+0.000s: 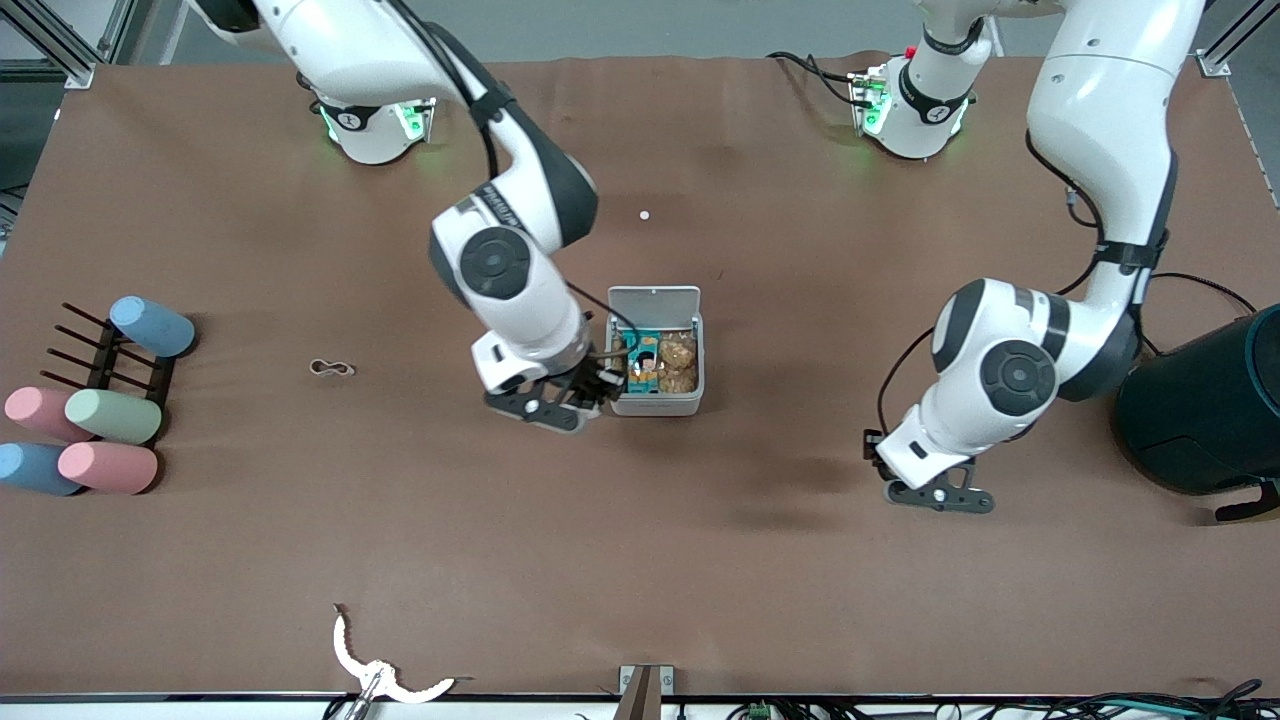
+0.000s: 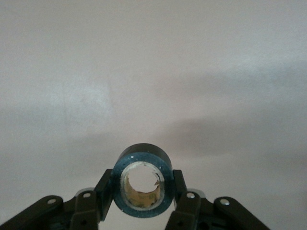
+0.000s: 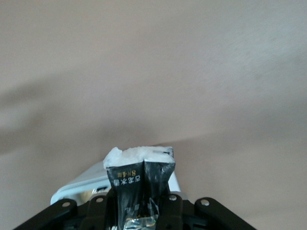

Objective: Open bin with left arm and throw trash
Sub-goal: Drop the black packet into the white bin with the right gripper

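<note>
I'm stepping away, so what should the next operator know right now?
Left gripper: shut on the dark blue tape ring, over bare table toward the left arm's end.
Right gripper: shut on the dark wrapper packet, beside the bin.
Done: the lid is open; the bin already holds packaging.
Left: drop the packet in, then bring the ring over and drop it too.

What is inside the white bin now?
The open bin holds a teal printed packet and brownish crumpled pieces. Anything beneath them is covered.
</note>
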{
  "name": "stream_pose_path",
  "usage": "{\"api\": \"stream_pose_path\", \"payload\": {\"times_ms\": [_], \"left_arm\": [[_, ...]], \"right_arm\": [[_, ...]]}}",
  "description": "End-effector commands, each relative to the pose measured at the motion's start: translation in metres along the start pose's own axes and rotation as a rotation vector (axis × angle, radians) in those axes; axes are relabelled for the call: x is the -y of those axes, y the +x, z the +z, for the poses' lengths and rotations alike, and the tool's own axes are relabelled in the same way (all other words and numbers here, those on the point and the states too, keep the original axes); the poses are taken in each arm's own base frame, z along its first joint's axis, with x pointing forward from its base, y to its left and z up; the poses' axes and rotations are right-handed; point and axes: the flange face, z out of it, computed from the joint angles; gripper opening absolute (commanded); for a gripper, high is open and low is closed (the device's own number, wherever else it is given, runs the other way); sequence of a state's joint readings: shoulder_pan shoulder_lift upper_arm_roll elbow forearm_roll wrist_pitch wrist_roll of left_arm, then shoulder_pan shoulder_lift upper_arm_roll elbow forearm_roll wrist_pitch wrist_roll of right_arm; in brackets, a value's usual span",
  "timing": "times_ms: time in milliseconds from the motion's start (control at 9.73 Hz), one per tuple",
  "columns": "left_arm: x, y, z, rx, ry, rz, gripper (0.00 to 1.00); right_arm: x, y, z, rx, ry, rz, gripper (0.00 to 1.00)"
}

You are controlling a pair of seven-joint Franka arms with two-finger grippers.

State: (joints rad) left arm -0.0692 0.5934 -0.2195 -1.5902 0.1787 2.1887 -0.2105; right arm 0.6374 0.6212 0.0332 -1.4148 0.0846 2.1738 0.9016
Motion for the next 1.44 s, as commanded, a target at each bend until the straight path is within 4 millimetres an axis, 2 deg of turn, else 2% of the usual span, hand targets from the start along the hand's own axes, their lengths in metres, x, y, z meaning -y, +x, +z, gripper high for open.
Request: {"api": "stream_pose_path", "payload": {"times_ms": [0, 205, 514, 616, 719, 925, 1027, 1233, 1336], "left_arm": [[-0.009, -0.003, 0.005, 0.024, -0.011, -0.007, 0.00], [-0.010, -0.004, 0.006, 0.032, -0.031, -0.021, 0.00], [-0.011, -0.003, 0.007, 0.032, -0.031, -0.021, 0.00], [-0.012, -0.004, 0.007, 0.032, -0.031, -0.019, 0.00], [-0.013, -0.004, 0.007, 0.032, -0.031, -0.018, 0.00], [-0.014, -0.003, 0.006, 0.031, -0.031, -0.018, 0.00], [-0.015, -0.004, 0.006, 0.032, -0.031, -0.016, 0.00], [-0.015, -0.004, 0.006, 0.032, -0.031, -0.016, 0.00], [-0.016, -0.003, 0.005, 0.031, -0.031, -0.017, 0.00]], "right_arm": [[0.026, -0.036, 0.020, 0.002, -0.026, -0.095, 0.03], [0.033, -0.052, 0.028, -0.004, -0.050, -0.135, 0.06], [0.028, -0.057, 0.037, 0.014, -0.071, -0.126, 0.09], [0.026, -0.054, 0.038, 0.015, -0.072, -0.130, 0.17], [0.026, -0.055, 0.039, 0.016, -0.074, -0.135, 0.49], [0.025, -0.058, 0.042, 0.022, -0.081, -0.142, 0.71], [0.024, -0.058, 0.041, 0.028, -0.093, -0.133, 0.80], [0.018, -0.046, 0.032, 0.032, -0.093, -0.113, 0.82], [0.008, -0.029, 0.022, 0.034, -0.092, -0.083, 0.82]]}}
